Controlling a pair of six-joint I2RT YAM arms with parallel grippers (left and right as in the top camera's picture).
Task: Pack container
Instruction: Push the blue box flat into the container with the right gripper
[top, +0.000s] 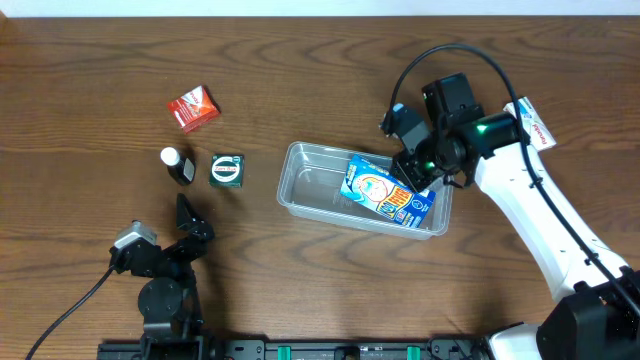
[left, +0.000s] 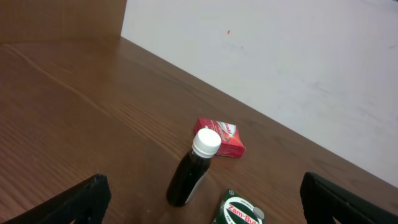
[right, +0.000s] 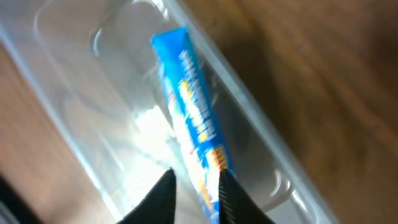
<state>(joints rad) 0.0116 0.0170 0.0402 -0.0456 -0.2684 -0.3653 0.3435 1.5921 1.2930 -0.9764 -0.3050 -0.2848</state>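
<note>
The clear plastic container lies at the table's middle. A blue box lies tilted in its right half, leaning toward the right wall. My right gripper hangs over the box's far right end. In the blurred right wrist view, its fingers are slightly apart, above the blue box, with a gap on the left side, inside the container. My left gripper is open and empty near the front left.
A red box, a dark bottle with a white cap and a green Zam-Buk tin lie left of the container, ahead of the left gripper. A white packet shows beside the right arm.
</note>
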